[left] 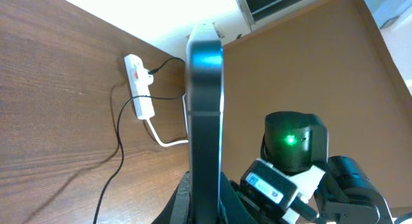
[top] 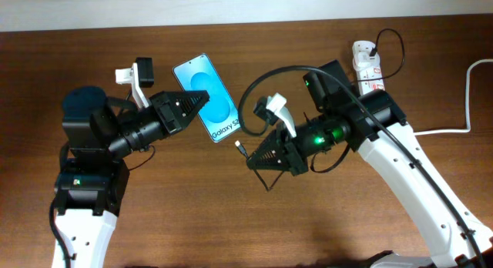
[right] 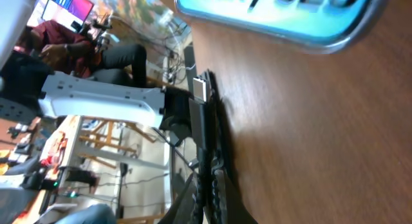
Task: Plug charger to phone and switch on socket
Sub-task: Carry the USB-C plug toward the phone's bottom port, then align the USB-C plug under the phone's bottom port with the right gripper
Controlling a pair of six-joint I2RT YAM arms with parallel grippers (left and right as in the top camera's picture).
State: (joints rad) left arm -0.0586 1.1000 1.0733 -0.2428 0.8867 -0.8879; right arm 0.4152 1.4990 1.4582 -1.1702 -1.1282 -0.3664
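The phone (top: 205, 93), with a cyan screen and a white "Galaxy S" strip, is held at its left edge by my left gripper (top: 195, 103), which is shut on it. In the left wrist view the phone (left: 205, 108) stands edge-on between the fingers (left: 203, 201). My right gripper (top: 251, 161) is shut on the black charger cable just behind its connector tip (top: 239, 148), which sits a short way below the phone's strip end, apart from it. In the right wrist view the tip (right: 199, 89) points past the closed fingers (right: 207, 118) toward the phone (right: 283, 11). The white socket (top: 368, 64) lies at the back right with the black cable plugged in.
The black cable loops (top: 258, 87) from the socket to my right gripper. A thick white cord (top: 468, 98) runs along the right edge. The socket (left: 138, 85) and its cords also show in the left wrist view. The table is brown wood (top: 192, 214).
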